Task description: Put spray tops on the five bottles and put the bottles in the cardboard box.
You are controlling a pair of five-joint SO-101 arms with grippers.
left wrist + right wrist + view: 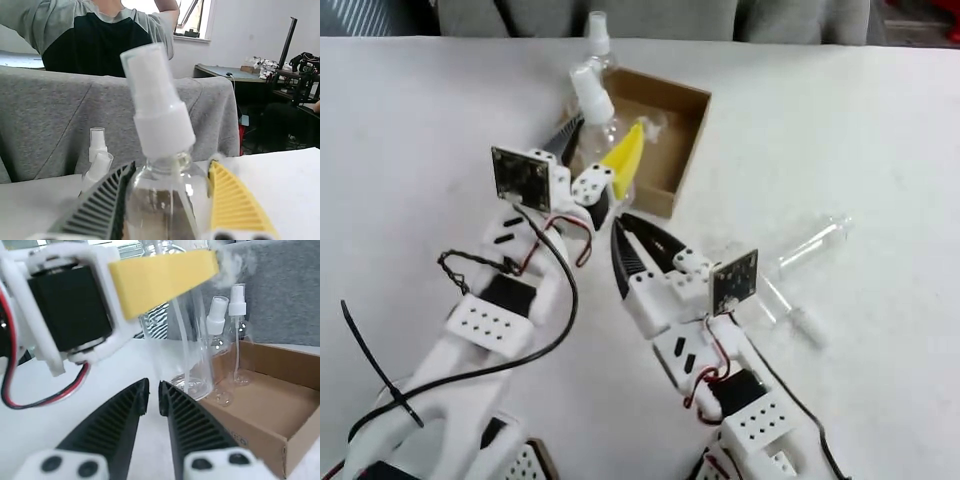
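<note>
My left gripper is shut on a clear bottle fitted with a white spray top. The bottle stands upright by the near-left side of the cardboard box, its base low over the table. Two more topped bottles stand in the box's far corner. My right gripper rests just in front of the box, open and empty. An uncapped bottle and a topped one lie on the table to the right.
The left arm's yellow finger and motor hang close above my right gripper. A grey-covered chair back stands behind the table's far edge. White tabletop stretches right of the box.
</note>
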